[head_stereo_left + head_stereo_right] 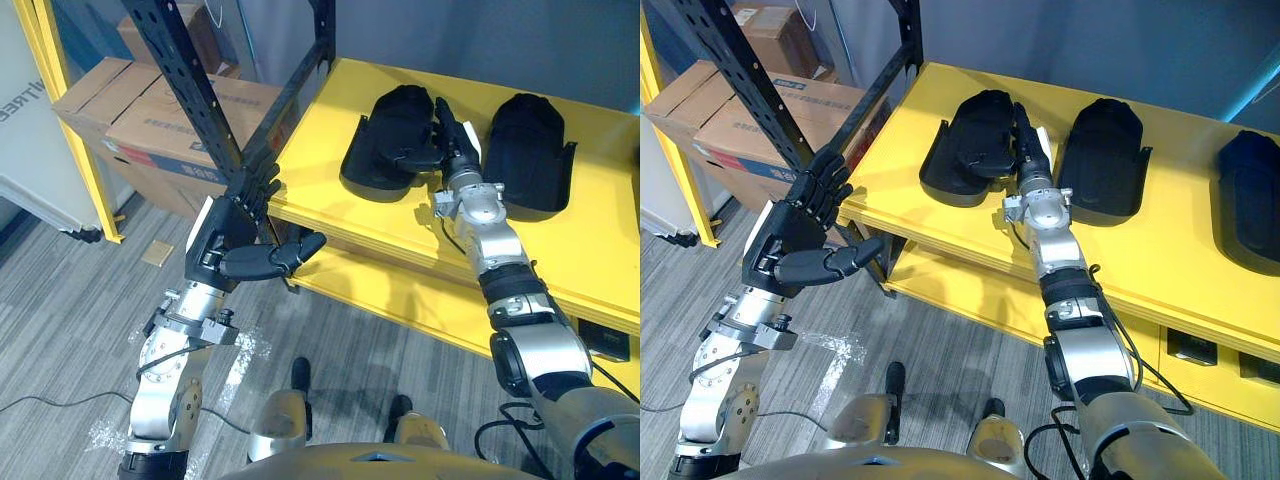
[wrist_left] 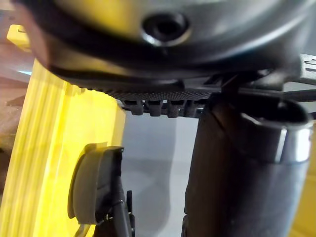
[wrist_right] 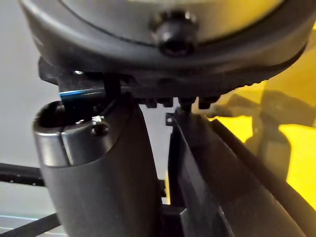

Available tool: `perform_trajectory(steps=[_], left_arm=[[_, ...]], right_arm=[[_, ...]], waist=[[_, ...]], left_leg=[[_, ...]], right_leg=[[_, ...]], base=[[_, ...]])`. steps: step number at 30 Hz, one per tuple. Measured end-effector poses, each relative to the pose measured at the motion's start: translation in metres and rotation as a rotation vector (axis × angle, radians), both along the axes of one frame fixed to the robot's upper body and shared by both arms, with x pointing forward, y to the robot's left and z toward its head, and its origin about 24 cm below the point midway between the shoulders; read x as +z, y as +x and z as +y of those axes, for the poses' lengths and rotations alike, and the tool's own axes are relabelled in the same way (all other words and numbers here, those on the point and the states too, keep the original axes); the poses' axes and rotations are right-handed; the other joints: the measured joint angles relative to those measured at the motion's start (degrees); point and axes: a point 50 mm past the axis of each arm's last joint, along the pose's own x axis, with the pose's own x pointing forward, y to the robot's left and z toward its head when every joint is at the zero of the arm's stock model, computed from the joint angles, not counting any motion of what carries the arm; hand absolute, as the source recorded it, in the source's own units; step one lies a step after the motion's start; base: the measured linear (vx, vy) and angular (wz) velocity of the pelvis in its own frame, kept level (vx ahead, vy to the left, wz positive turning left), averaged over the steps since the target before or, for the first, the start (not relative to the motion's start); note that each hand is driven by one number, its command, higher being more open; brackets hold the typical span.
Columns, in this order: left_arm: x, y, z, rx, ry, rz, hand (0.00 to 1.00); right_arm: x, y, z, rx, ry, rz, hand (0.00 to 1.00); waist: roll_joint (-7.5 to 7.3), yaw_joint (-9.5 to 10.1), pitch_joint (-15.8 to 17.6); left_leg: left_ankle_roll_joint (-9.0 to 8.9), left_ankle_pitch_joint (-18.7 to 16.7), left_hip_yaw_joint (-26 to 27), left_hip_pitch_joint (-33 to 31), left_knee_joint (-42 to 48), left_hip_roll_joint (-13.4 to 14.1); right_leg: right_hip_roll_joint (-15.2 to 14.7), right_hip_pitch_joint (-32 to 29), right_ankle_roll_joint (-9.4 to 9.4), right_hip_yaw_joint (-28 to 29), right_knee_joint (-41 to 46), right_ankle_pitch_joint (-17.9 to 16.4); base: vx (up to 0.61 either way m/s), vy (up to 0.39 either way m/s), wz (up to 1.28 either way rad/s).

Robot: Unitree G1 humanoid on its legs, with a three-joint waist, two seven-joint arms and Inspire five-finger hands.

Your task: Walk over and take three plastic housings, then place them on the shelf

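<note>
Right eye view: right hand (image 1: 1028,150) is open beside a housing's rim on the shelf (image 1: 890,170), left hand (image 1: 790,235) hovering spread. Such a thin pinch is risking a slip.

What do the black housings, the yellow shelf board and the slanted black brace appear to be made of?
The housings: probably moulded plastic, matte black; rounded thin-walled shells with dull highlights.
The shelf board: yellow paint with slight gloss; its striped edge hints at plywood, unconfirmed.
The brace: likely painted steel, black; rows of punched holes.
</note>
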Motion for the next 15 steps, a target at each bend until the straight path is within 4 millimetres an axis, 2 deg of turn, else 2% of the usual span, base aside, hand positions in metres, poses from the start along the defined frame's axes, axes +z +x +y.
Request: perform_trajectory(steps=[4,12,15], left_arm=[[-0.001,0.000,-0.002,-0.009,-0.002,0.004,1.00],[-0.002,0.000,-0.005,-0.004,-0.010,0.010,1.00],[-0.002,0.000,-0.009,0.017,-0.011,0.008,1.00]], right_arm=[[0.008,0.002,0.001,0.005,-0.002,-0.029,1.00],[0.011,0.001,0.000,-0.032,-0.012,-0.055,1.00],[0.035,-0.006,0.005,-0.082,-0.033,-0.199,1.00]], waist=[[-0.01,0.01,0.08],[0.00,-0.12,0.10],[0.03,-0.27,0.13]], left_leg=[[-0.14,0.65,0.08,0.02,-1.05,0.05],[-0.21,0.76,0.39,0.10,-1.04,0.19],[-0.22,0.75,1.09,0.04,-1.08,0.26]], right_leg=[[0.00,-0.82,-0.06,0.18,0.73,-0.04],[0.06,-1.04,0.00,0.47,0.85,0.01],[0.16,-1.64,0.23,1.22,0.71,0.21]], base=[[0.00,0.000,0.00],[0.00,0.001,-0.01],[0.00,0.006,-0.12]])
